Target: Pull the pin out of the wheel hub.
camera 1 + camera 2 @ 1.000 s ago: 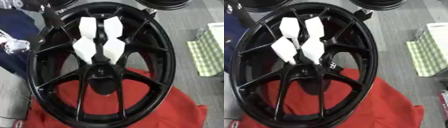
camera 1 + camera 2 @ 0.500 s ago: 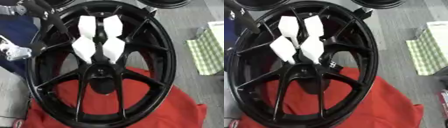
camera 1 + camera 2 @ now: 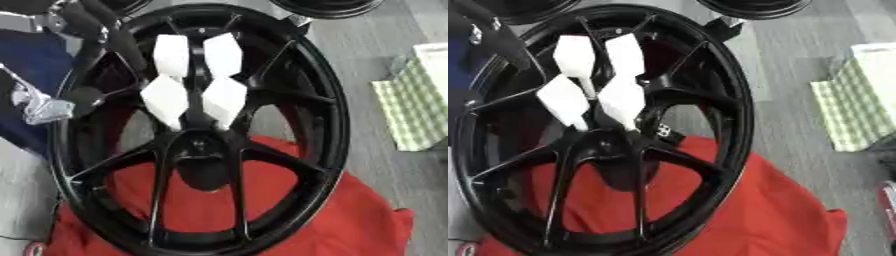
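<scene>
- Large black multi-spoke alloy wheel hub [image 3: 289, 100], lying tilted over crumpled red cloth [image 3: 350, 220] on grey floor.
- Four white block-shaped pins [image 3: 188, 82] wedged between upper spokes, near the centre.
- Left hand [image 3: 96, 30] at upper-left rim; finger state impossible to tell.
- Best approach: pinch one block, draw straight out.

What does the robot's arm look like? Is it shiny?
The left arm is mostly black and chunky, so it blends into the black wheel. Only the silver metal parts beside it look shiny.
</scene>
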You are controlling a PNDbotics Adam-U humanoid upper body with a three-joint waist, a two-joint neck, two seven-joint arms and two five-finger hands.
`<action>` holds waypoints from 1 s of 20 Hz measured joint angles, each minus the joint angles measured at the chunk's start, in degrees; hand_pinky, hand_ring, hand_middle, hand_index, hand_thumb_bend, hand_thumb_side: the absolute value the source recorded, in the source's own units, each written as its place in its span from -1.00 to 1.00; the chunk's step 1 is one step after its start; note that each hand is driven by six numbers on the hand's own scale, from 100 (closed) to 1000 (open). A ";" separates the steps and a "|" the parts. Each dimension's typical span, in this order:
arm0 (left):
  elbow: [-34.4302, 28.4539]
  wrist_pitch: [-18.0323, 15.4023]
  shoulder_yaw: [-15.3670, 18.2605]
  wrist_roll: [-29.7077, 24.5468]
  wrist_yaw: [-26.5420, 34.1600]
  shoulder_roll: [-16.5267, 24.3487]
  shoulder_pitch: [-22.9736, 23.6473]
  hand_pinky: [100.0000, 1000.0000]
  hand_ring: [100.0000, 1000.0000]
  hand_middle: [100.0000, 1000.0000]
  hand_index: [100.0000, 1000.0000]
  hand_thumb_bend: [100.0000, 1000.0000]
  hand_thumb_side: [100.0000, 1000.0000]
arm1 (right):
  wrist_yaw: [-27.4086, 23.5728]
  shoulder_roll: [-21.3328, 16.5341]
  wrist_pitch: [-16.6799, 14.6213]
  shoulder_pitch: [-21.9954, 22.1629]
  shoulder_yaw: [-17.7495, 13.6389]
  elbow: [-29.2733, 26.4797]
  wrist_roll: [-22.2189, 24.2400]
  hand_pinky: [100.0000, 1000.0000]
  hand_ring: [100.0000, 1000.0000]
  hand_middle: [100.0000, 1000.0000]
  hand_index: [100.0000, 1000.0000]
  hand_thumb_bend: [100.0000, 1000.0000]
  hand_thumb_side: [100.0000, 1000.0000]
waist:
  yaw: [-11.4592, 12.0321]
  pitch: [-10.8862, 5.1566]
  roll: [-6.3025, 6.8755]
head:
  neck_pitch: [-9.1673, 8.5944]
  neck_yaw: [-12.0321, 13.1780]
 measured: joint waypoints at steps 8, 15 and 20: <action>2.29 -0.24 -1.66 -1.27 -2.09 -1.79 -2.72 -0.59 -0.72 0.32 0.66 -0.92 -0.21 | 0.00 0.00 0.00 0.01 0.01 0.01 0.00 -0.22 0.11 -0.01 0.43 -0.39 0.22 | -0.01 -0.04 0.06 | 0.00 0.17; 4.09 -0.64 -3.09 -1.82 -4.16 -3.30 -4.56 -0.50 -0.67 0.34 0.75 -0.91 0.04 | -0.01 0.00 -0.01 0.01 0.01 0.19 0.00 -0.22 0.11 -0.01 0.42 -0.39 0.22 | -0.02 -0.05 0.25 | 0.00 0.17; 5.49 -0.40 -4.19 -3.18 -3.93 -4.32 -5.83 -0.50 -0.66 0.27 0.68 -0.88 0.15 | -0.01 0.00 -0.08 0.01 0.01 0.35 -0.01 -0.22 0.11 -0.01 0.42 -0.38 0.23 | -0.08 -0.05 0.34 | 0.00 0.19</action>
